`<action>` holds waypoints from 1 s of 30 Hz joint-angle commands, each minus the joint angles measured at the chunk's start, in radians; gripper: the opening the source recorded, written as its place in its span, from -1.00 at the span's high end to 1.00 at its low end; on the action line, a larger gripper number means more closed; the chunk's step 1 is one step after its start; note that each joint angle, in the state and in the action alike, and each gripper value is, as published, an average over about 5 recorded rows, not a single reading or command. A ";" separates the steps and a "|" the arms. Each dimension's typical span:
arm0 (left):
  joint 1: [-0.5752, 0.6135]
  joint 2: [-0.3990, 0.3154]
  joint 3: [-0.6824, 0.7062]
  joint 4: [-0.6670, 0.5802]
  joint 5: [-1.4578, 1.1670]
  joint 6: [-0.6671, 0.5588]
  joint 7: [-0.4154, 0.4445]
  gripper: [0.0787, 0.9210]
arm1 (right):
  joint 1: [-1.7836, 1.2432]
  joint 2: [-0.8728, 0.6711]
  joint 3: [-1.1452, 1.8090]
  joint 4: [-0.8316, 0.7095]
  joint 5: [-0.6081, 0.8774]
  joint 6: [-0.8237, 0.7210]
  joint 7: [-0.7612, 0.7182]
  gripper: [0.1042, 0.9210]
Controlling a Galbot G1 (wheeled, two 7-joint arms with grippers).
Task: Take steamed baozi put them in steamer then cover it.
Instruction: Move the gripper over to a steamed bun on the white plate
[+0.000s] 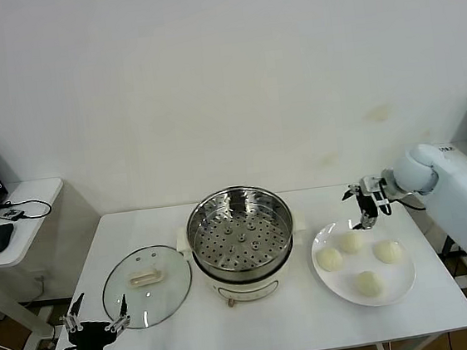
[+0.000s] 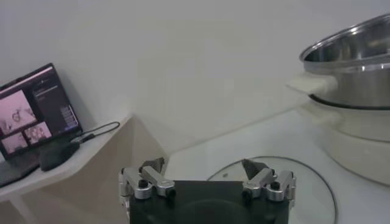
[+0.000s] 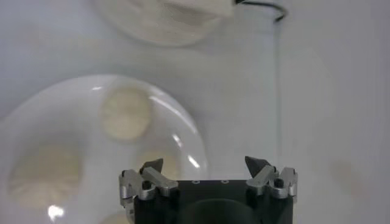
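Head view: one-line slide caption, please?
Open right gripper above four plated baozi; steamer empty, cover beside it.

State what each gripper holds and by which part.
Nothing is held. The right gripper hangs open above the plate of baozi; the left gripper waits open beside the cover.

White table (image 1: 258, 327), glass cover (image 1: 147, 286) left, steel steamer (image 1: 240, 234) centre, white plate (image 1: 400, 285) of baozi (image 1: 330, 258) right

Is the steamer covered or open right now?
Open and empty. The steamer shows its bare perforated tray, while the cover lies flat on the table on its left; all four baozi sit on the plate.
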 commanded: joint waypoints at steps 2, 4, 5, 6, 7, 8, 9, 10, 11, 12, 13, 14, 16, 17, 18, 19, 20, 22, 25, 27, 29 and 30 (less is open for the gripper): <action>0.002 0.003 -0.011 -0.016 0.001 0.004 0.005 -0.77 | 0.064 0.034 -0.131 -0.095 -0.027 0.034 -0.057 -0.76; 0.005 0.002 -0.012 -0.016 0.002 0.004 0.006 -0.77 | 0.052 0.053 -0.113 -0.121 -0.042 0.036 -0.055 -0.76; 0.007 0.000 -0.011 -0.015 0.002 0.004 0.006 -0.77 | 0.046 0.060 -0.107 -0.132 -0.048 0.038 -0.053 -0.76; 0.008 -0.002 -0.010 -0.013 0.003 0.004 0.006 -0.77 | 0.040 0.065 -0.103 -0.142 -0.053 0.040 -0.051 -0.76; 0.009 -0.005 -0.010 -0.010 0.003 0.003 0.006 -0.77 | 0.034 0.072 -0.098 -0.154 -0.056 0.043 -0.044 -0.76; 0.010 -0.007 -0.009 -0.006 0.004 0.003 0.005 -0.77 | 0.028 0.080 -0.093 -0.165 -0.059 0.045 -0.037 -0.76; 0.009 -0.009 -0.009 -0.001 0.004 0.002 0.005 -0.77 | 0.022 0.088 -0.087 -0.178 -0.062 0.047 -0.028 -0.76; 0.008 -0.011 -0.009 0.004 0.005 0.002 0.005 -0.77 | 0.017 0.096 -0.078 -0.194 -0.067 0.049 -0.017 -0.76; 0.007 -0.012 -0.009 0.009 0.005 0.002 0.004 -0.77 | 0.012 0.105 -0.069 -0.208 -0.073 0.051 -0.007 -0.76; 0.006 -0.013 -0.010 0.013 0.005 0.002 0.004 -0.77 | 0.009 0.111 -0.062 -0.220 -0.080 0.052 -0.001 -0.76; 0.005 -0.012 -0.010 0.018 0.006 0.002 0.004 -0.77 | 0.005 0.117 -0.056 -0.231 -0.086 0.052 0.005 -0.76; 0.005 -0.011 -0.010 0.023 0.006 0.001 0.004 -0.77 | 0.003 0.121 -0.052 -0.237 -0.091 0.051 0.008 -0.76; 0.004 -0.009 -0.009 0.033 0.006 0.001 0.003 -0.77 | -0.001 0.127 -0.048 -0.248 -0.096 0.050 0.012 -0.76; 0.003 -0.008 -0.009 0.038 0.007 0.000 0.003 -0.77 | -0.003 0.129 -0.047 -0.253 -0.098 0.049 0.013 -0.76; 0.002 -0.007 -0.008 0.043 0.007 0.000 0.003 -0.77 | -0.005 0.132 -0.046 -0.259 -0.097 0.048 0.016 -0.76; 0.001 -0.007 -0.008 0.046 0.007 0.000 0.002 -0.77 | -0.006 0.135 -0.045 -0.264 -0.095 0.046 0.020 -0.76; 0.000 -0.008 -0.008 0.049 0.007 0.000 0.002 -0.77 | -0.007 0.139 -0.044 -0.269 -0.091 0.043 0.026 -0.76; -0.001 -0.008 -0.006 0.052 0.008 0.000 0.002 -0.77 | -0.008 0.144 -0.043 -0.272 -0.081 0.034 0.038 -0.76; -0.002 -0.007 -0.004 0.055 0.008 0.000 0.002 -0.77 | -0.008 0.150 -0.045 -0.277 -0.076 0.025 0.046 -0.76; -0.003 -0.007 -0.004 0.058 0.009 0.000 0.003 -0.77 | -0.008 0.153 -0.046 -0.282 -0.076 0.023 0.047 -0.76; -0.004 -0.006 -0.003 0.062 0.009 0.000 0.002 -0.77 | -0.008 0.157 -0.047 -0.290 -0.075 0.022 0.047 -0.76; -0.005 -0.006 -0.003 0.064 0.009 0.000 0.002 -0.77 | -0.008 0.159 -0.047 -0.295 -0.075 0.022 0.047 -0.76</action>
